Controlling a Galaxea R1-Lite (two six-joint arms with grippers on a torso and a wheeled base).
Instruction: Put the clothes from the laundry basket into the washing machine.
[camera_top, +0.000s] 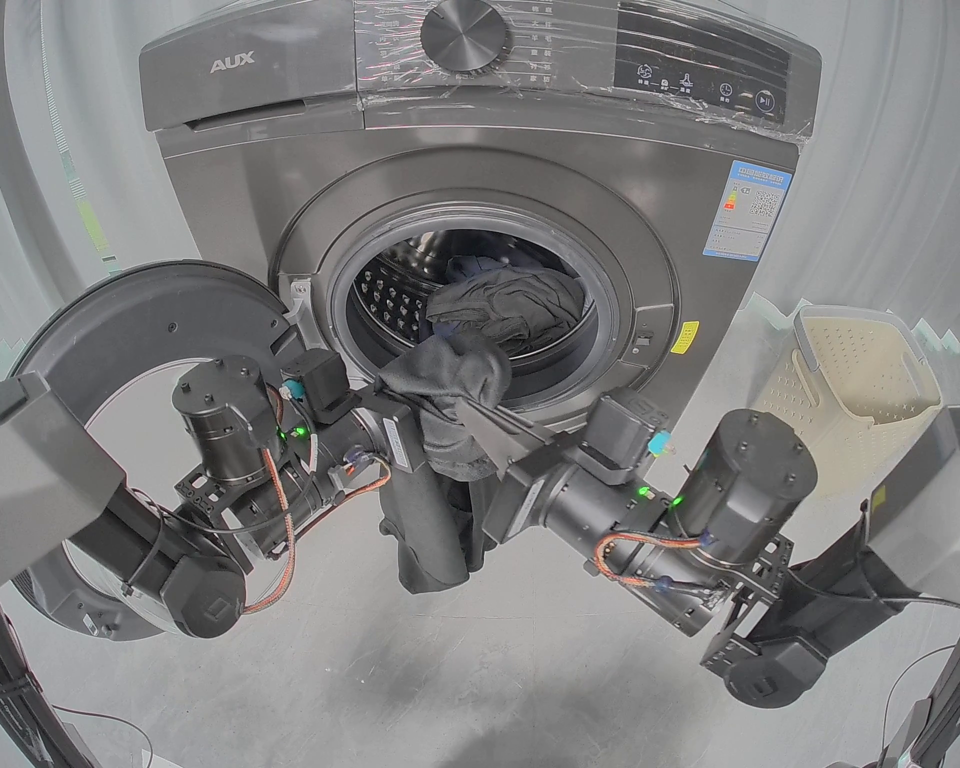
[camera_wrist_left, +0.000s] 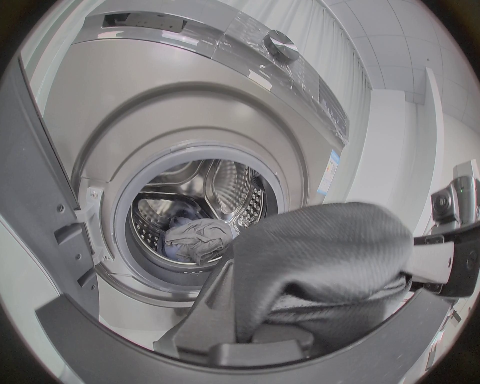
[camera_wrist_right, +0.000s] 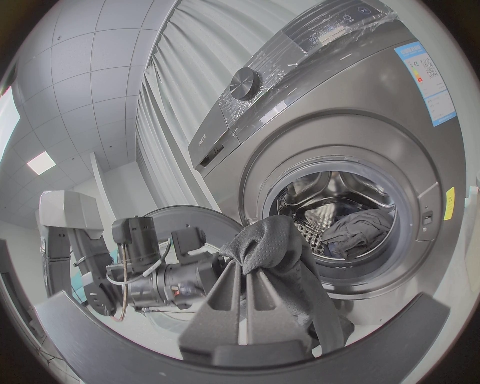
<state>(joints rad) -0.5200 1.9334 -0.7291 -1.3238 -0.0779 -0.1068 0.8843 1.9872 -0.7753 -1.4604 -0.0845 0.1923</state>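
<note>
Item: dark grey knit garment (camera_top: 450, 375), bunched top, tail hanging downward | Hold: my right claw (camera_wrist_right: 245, 269) pinched on it; left claw (camera_top: 395, 405) pinched on it too | Bearing: grey washing machine's steel drum (camera_top: 395, 290) straight ahead, just beyond.

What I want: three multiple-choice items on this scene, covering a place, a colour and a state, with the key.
1. Relative to the grey front-loading washing machine, the cream perforated plastic laundry basket stands: A) on top B) on its right C) on its left.
2. The garment held at the opening is: A) white B) red C) dark grey.
3. The machine's round door is: A) shut B) swung open C) missing.
Key: 1B, it stands on the floor right of the cabinet; 2C, dark grey cloth hangs from the right gripper; 3B, the door stands aside, drum exposed.
</note>
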